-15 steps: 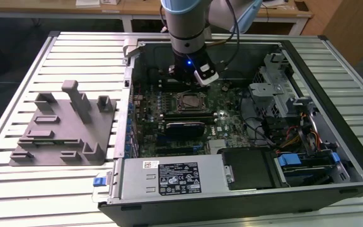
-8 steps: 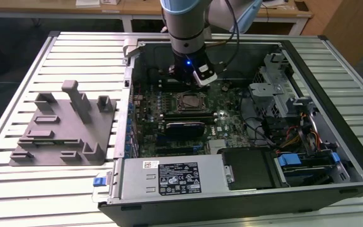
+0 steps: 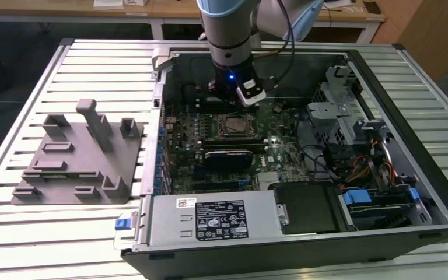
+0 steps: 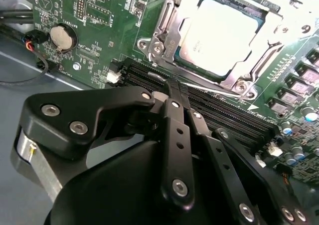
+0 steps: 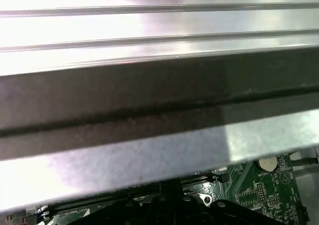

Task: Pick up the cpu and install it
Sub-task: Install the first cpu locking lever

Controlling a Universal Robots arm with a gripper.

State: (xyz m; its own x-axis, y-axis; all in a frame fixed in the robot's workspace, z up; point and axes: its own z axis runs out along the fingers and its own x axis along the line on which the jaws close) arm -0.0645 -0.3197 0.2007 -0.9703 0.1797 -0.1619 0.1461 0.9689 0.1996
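Slatted metal table (image 3: 91,64) carries 1 grey fixture (image 3: 76,154) and 1 open computer case (image 3: 410,192); the exterior view shows the gripper (image 3: 232,99) just beyond the socket. Second wrist view: its fingers (image 4: 175,93) meet, holding nothing, near 1 cpu (image 4: 222,35) seated in the socket frame (image 4: 167,35).

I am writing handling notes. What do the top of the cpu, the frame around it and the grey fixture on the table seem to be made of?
The cpu top looks like pale brushed metal with a soft sheen. The frame looks like bright bare steel, with sharp glints. The grey fixture looks like matte plastic, perhaps printed; no shine, uniform grey.
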